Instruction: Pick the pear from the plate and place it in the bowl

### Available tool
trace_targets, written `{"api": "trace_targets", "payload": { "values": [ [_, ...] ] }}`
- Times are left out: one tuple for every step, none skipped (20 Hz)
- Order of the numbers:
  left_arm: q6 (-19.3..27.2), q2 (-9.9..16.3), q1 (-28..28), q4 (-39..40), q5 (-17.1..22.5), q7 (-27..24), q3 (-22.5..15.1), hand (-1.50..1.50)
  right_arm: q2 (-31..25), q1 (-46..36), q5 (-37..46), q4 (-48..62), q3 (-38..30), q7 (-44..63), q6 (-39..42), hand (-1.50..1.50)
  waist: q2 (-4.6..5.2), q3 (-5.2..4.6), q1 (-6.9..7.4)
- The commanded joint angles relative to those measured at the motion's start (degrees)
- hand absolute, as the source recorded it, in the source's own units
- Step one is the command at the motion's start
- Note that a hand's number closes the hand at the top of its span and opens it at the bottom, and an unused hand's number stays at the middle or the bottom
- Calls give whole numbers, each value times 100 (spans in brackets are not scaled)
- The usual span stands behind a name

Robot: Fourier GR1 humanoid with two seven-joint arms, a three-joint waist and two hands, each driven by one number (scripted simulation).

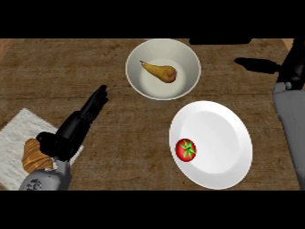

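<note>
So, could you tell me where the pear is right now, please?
In the head view, the pear lies inside the bowl at top centre, just above the plate holding the tomato.

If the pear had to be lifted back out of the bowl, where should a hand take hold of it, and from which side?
Judging by its pose, from straight above. The pear lies on its side in the bowl, narrow stem end toward the upper left, wide end toward the lower right. The wall all round blocks a sideways approach. The fingers should probably close across the wide end, where there is most to hold.
</note>
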Motion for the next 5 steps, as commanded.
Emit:
{"api": "trace_targets", "payload": {
  "values": [
    [-182,113,-3,-71,102,91,84,0,-204,1123,-529,-1105,-118,-221,590,-150,4,-1,12],
    [-7,-75,-346,425,-70,-51,76,0,-357,1157,-537,-1222,-104,-105,799,-150,19,-2,16],
    [29,-78,-15,7,-95,5,-48,0,-472,1492,-1000,-1387,-356,-427,1131,-150,3,1,-8],
    [2,-128,-214,221,-74,86,-37,0,-693,1432,-1174,-1117,-530,-763,1336,-150,28,2,39],
    [83,-213,-196,-96,-84,300,-116,0,-609,1733,-1245,-1312,-590,-806,1278,-150,22,2,53]
  ]
}}
